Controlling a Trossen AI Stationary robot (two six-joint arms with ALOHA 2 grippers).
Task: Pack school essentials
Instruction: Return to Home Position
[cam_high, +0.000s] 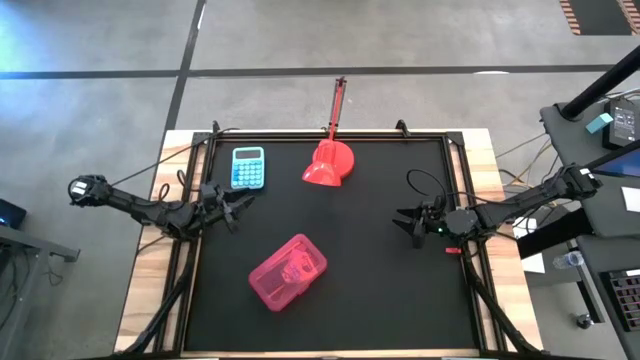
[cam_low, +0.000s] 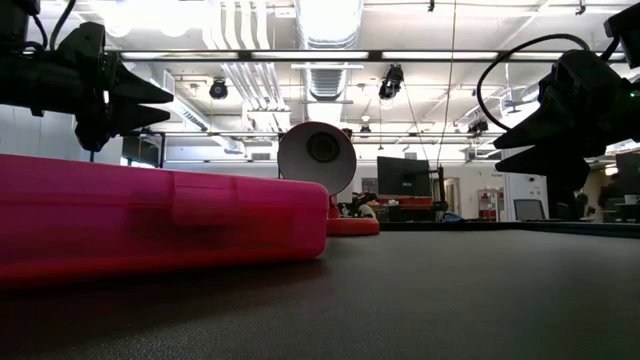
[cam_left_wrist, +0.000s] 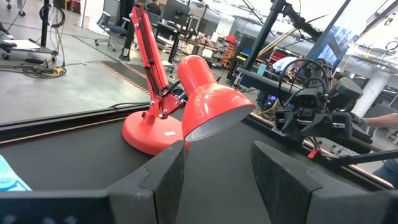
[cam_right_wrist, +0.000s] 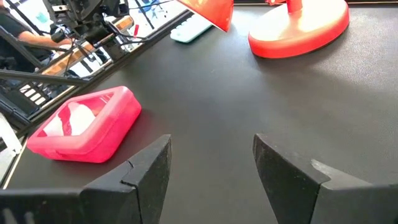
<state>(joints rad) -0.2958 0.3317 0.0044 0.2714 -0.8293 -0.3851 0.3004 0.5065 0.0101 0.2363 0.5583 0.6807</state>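
The left hand (cam_high: 238, 205) is held above the left side of the desk (cam_high: 380, 300), fingers released and spread, with nothing between them. The right hand (cam_high: 408, 222) is held above the right side, likewise open and empty. The two point toward each other across the dark mat.

The pink box (cam_high: 288, 271) lies flat on the desk between them, nearer the front edge than either hand, well apart from both and a little closer to the left one. Its lid is down. The school essentials (cam_right_wrist: 73, 118) inside show only as a pale patch through the translucent lid; which items they are cannot be made out.

Farther back, near the left hand, lies the light-blue calculator (cam_high: 248, 167), and beside it, toward the middle of the rear edge, stands the red lamp (cam_high: 330, 163), its shade tipped down over the mat and its arm reaching back past the desk's edge.

In the low view the box fills the left foreground, cut off at the frame's edge, and it hides the calculator and part of the lamp's base.
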